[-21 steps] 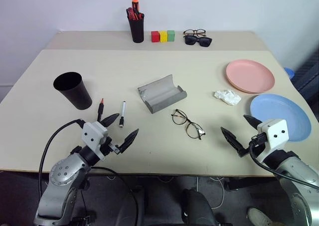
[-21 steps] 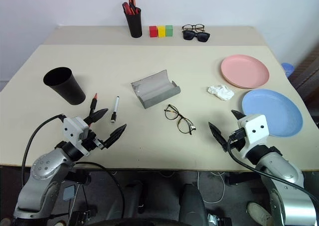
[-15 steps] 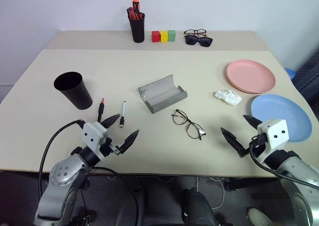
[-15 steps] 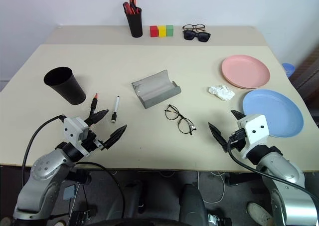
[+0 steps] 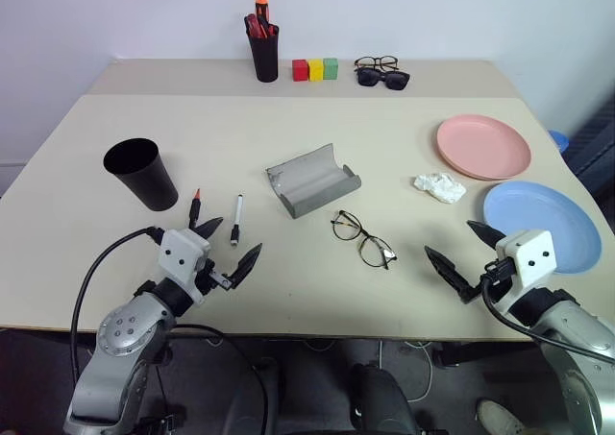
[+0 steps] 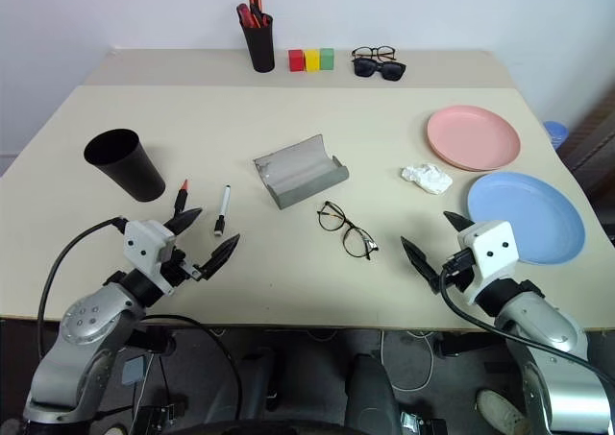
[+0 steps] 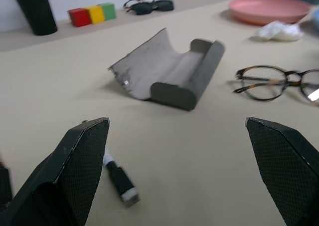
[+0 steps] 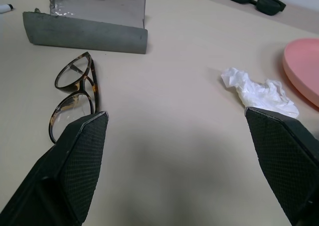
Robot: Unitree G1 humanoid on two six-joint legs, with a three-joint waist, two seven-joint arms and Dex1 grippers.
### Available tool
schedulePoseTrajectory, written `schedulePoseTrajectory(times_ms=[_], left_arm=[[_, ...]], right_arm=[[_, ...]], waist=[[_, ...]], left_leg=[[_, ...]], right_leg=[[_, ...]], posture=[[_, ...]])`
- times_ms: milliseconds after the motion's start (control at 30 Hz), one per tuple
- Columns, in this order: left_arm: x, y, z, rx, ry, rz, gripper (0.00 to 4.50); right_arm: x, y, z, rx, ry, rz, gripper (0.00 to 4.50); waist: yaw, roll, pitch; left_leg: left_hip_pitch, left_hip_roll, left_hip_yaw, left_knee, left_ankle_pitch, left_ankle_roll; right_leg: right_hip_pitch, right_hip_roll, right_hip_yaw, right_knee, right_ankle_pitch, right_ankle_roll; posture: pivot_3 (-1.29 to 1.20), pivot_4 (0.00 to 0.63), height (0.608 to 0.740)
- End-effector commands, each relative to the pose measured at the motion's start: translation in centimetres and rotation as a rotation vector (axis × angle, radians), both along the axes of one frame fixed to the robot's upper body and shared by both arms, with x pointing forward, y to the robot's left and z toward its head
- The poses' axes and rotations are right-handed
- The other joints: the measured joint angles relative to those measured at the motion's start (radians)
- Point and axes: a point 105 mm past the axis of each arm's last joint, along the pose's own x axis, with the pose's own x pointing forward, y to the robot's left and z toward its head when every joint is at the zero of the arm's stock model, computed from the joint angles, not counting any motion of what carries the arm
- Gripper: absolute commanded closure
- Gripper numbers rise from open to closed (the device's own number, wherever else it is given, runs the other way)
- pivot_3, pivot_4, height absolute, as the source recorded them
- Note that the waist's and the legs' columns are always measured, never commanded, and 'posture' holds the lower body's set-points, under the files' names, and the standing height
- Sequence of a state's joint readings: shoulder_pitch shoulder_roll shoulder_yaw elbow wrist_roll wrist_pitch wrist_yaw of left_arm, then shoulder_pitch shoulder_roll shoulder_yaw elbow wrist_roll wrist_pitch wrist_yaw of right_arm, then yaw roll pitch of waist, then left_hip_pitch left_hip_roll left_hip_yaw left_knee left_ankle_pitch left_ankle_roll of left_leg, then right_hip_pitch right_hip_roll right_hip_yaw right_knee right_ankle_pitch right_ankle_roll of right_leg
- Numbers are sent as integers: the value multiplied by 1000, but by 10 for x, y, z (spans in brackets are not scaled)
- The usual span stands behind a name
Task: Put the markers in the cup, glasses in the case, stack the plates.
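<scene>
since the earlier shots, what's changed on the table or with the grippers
The left gripper has edged slightly forward, jaws open. Nothing was grasped or released. The right gripper, cup, case, glasses and plates stayed put.

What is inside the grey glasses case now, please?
The grey glasses case lies open, and its visible lining holds nothing. The tortoiseshell glasses lie on the table beside it. The near wall hides the lowest part of its trough.
</scene>
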State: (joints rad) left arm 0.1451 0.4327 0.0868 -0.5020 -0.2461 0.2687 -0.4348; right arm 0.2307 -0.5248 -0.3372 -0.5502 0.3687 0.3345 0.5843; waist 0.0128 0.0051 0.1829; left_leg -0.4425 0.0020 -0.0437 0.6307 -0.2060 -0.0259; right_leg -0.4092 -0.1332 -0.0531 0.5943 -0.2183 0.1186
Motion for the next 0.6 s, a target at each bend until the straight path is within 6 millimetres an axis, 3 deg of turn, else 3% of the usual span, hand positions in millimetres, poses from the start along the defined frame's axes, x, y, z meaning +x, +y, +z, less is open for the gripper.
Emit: schedulePoseTrajectory(times_ms=[33,267,433,600], left_arm=[[14,2,19,-41,-12,112,0],[61,13,26,-96,303,329,0],[88,13,32,-161,474,406,0],[100,11,19,-168,649,465,0]], right_arm=[[-1,32,31,52,-147,221,42],[10,69,53,111,-190,483,42],[12,73,55,101,-194,529,42],[8,75,55,88,-185,561,42]], waist=[[0,0,0],[2,-4,1],[0,-6,2],[-3,-9,4]], left_leg=[[0,0,0,0,0,0],[1,0,-4,2,5,0],[1,-2,-5,2,6,-1],[1,-2,-6,1,6,-1]], right_leg=[[0,0,0,0,0,0],[2,2,-1,4,0,1],[3,2,-1,6,1,5],[2,2,-1,7,1,6]], posture=[[0,150,740],[0,150,740],[0,150,740],[0,150,740]])
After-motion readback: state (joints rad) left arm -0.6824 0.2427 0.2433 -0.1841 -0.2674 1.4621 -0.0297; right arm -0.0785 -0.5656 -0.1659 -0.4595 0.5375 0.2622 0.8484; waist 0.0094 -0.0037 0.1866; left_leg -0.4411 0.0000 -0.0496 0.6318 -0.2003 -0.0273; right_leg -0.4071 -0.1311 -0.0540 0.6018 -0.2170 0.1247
